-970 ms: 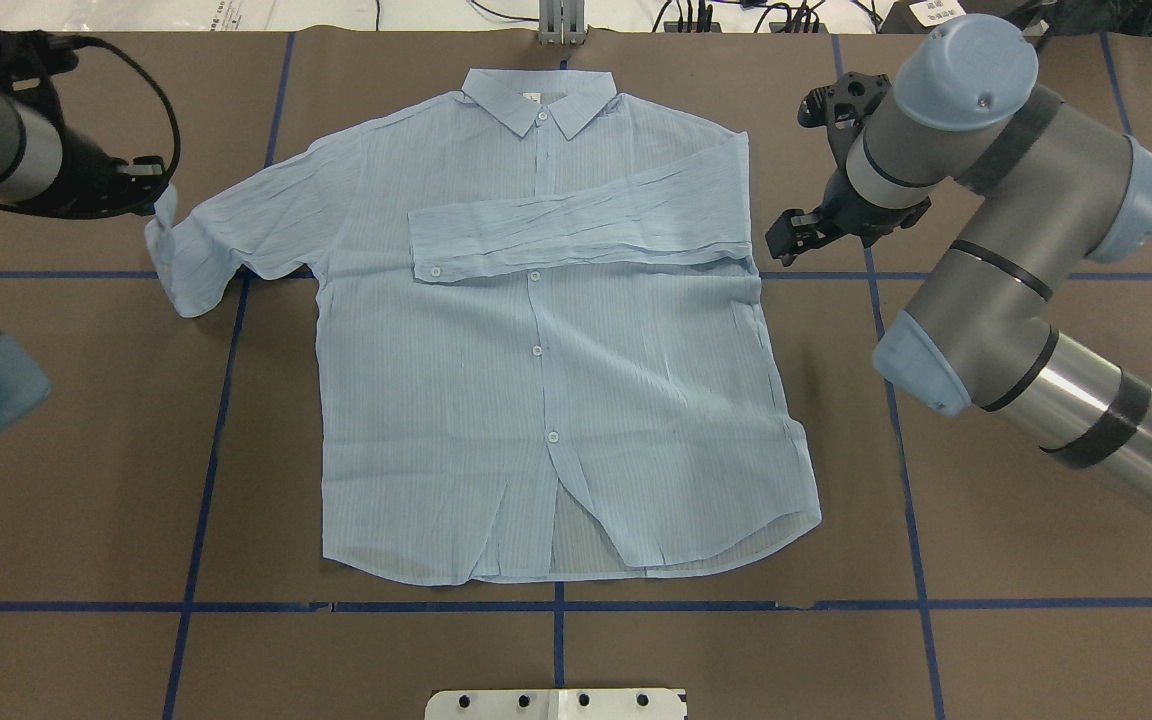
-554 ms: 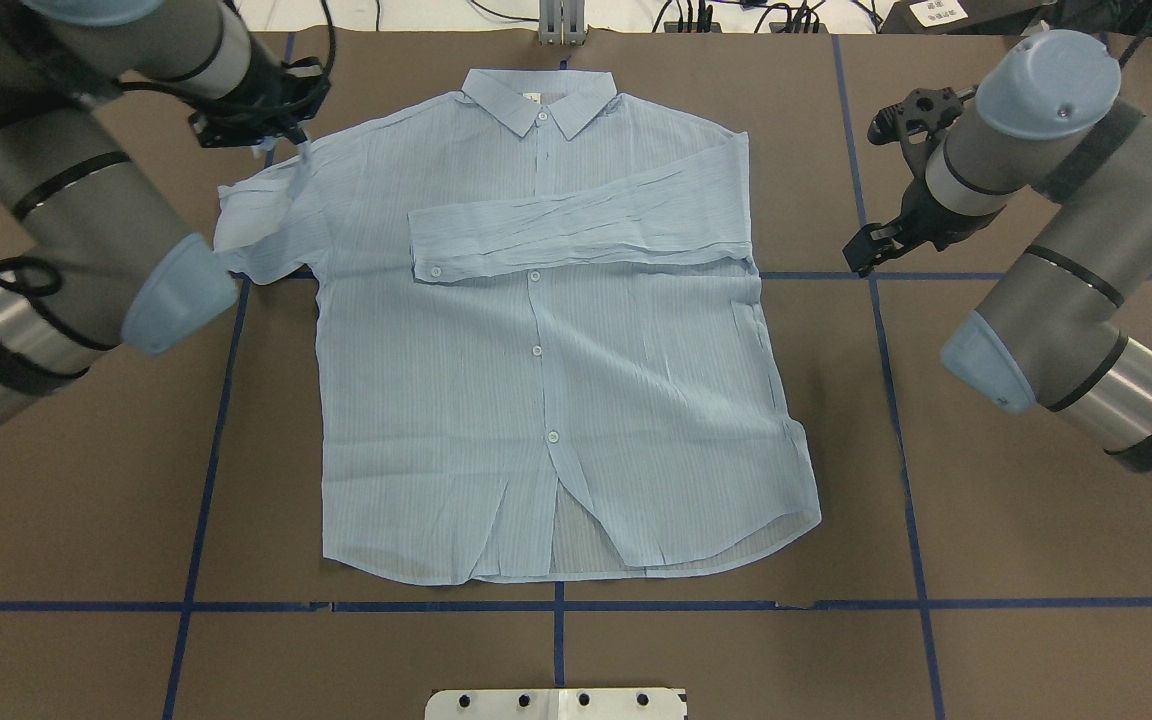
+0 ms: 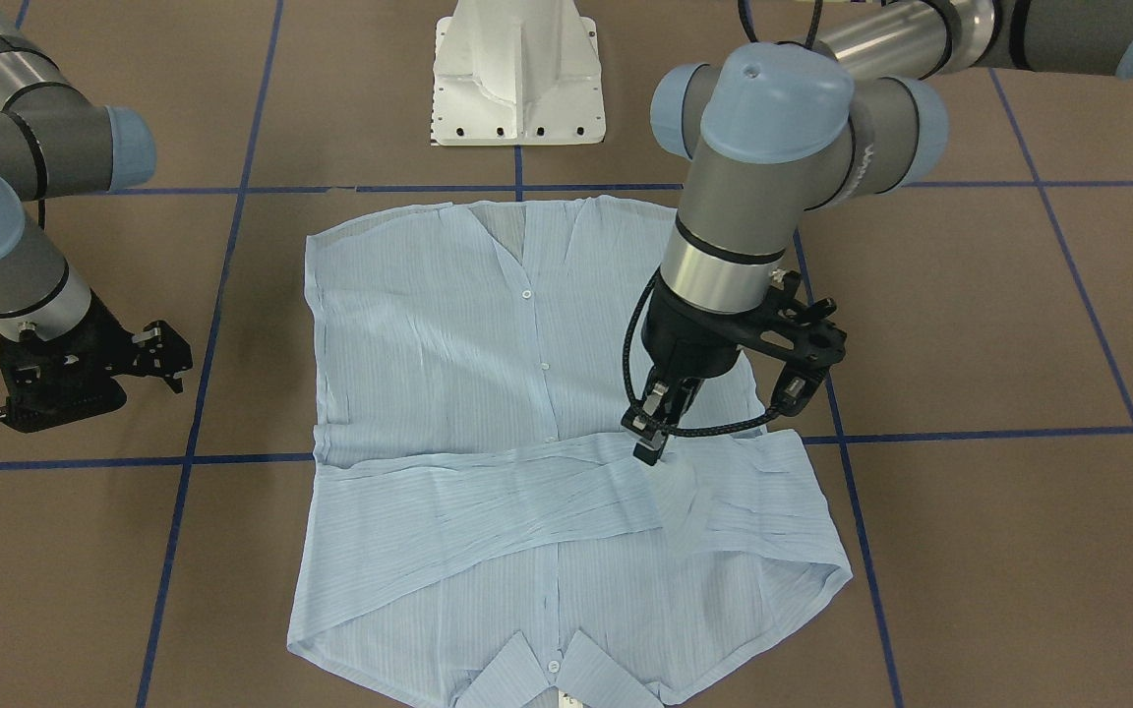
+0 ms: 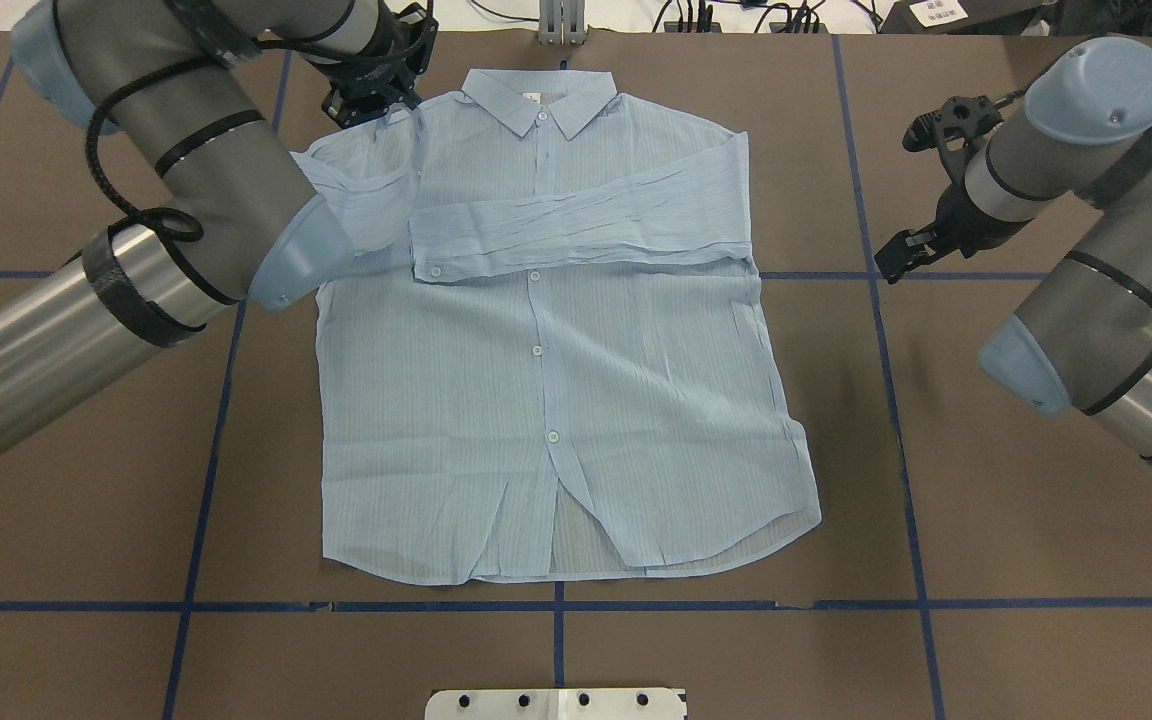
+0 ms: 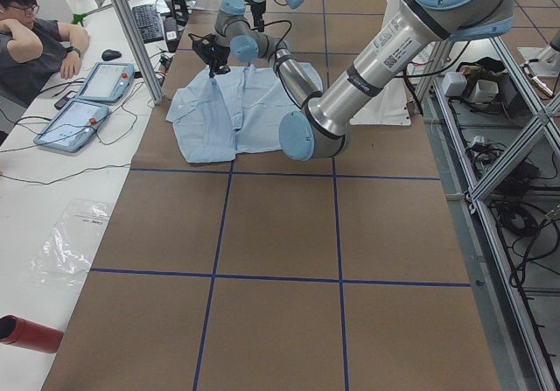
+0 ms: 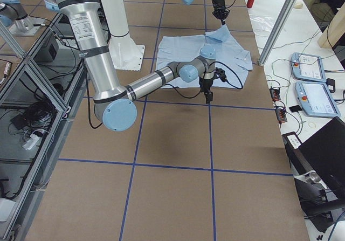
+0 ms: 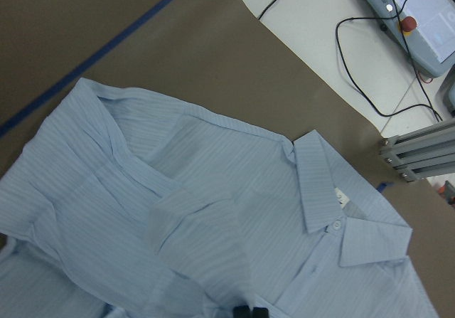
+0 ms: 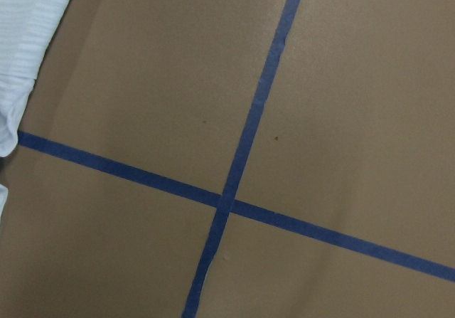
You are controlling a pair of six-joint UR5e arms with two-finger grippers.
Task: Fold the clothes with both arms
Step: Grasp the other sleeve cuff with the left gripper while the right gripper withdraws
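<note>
- You have the shirt point(image 4: 536, 400) lying flat and front up in the middle of the brown table point(image 4: 986, 500). Its collar point(image 4: 541, 100) points away from the robot and its hem is toward the base.
- It is thin, pale blue cloth with fine stripes, lightly creased. It is buttoned down the front with small white buttons point(image 4: 537, 350).
- At the hem the two front panels part a little, so the inside of the back shows.
- The sleeve on the robot's right side point(image 4: 596, 225) lies folded across the chest. Its buttoned cuff point(image 4: 426, 250) sits left of the button line.
- The sleeve on the robot's left side point(image 4: 366, 190) is doubled in over the shoulder, and part of it rises off the shirt.
- Your left gripper point(image 3: 650, 442) hangs over that shoulder area with its fingers drawn close together, pinching the lifted sleeve cloth.
- Your right gripper point(image 3: 171, 359) sits over bare table beside the shirt, apart from it. Its fingers are spread and hold nothing.
- A small white tag point(image 7: 340, 198) sits inside the collar, but its print is too small to read.
- A white sticker point(image 5: 395, 48) with dark print runs along the left arm's silver tube. You cannot read it at this size.
- Blue tape lines point(image 4: 556, 605) cross the table in a grid.
</note>
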